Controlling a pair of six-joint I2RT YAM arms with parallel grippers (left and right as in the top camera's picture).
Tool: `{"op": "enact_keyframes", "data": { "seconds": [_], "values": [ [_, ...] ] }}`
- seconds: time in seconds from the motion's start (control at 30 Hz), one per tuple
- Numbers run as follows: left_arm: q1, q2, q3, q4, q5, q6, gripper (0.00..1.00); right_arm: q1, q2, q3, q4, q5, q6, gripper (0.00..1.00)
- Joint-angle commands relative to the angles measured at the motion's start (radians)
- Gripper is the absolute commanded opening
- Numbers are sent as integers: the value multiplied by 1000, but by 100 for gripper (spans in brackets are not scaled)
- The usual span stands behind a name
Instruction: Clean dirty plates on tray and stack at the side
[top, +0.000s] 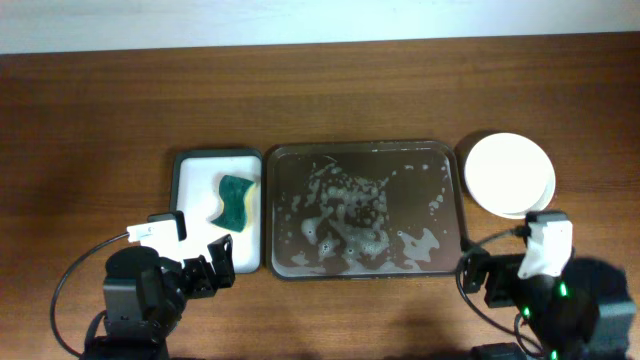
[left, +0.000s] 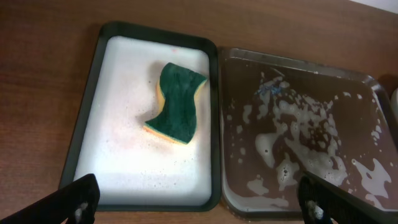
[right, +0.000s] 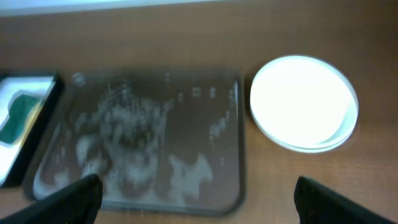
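Observation:
The plates (top: 510, 174) sit stacked on the table just right of the tray; they also show in the right wrist view (right: 303, 101), white and clean on top. The dark tray (top: 452, 160) lies mid-table, wet with soap suds and holding no plates; it also shows in the left wrist view (left: 354, 74) and the right wrist view (right: 239, 155). My left gripper (left: 198, 205) is open and empty, near the front edges of the two trays. My right gripper (right: 199, 199) is open and empty, near the tray's front right corner.
A smaller white tray with a dark rim (top: 178, 170) lies left of the dark tray and holds a green and yellow sponge (top: 236, 199), which also shows in the left wrist view (left: 177, 102). Both arm bases stand at the table's front edge.

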Motion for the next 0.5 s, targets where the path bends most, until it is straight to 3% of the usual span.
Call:
{"op": "enact_keyframes", "data": {
  "seconds": [0.0,0.17,0.33,0.47],
  "values": [
    [-3,-4,-9,2,-7,19,99,5,-147,-124,123,15,-7,99],
    [-3,-4,-9,2,-7,19,100,13,-400,-467,541,11,-11,99],
    [-3,-4,-9,2,-7,19,99,13,-469,-707,881,11,-12,99],
    [-3,-4,-9,2,-7,19,99,12,-469,-837,978,-26,-45,99]
  ]
}}
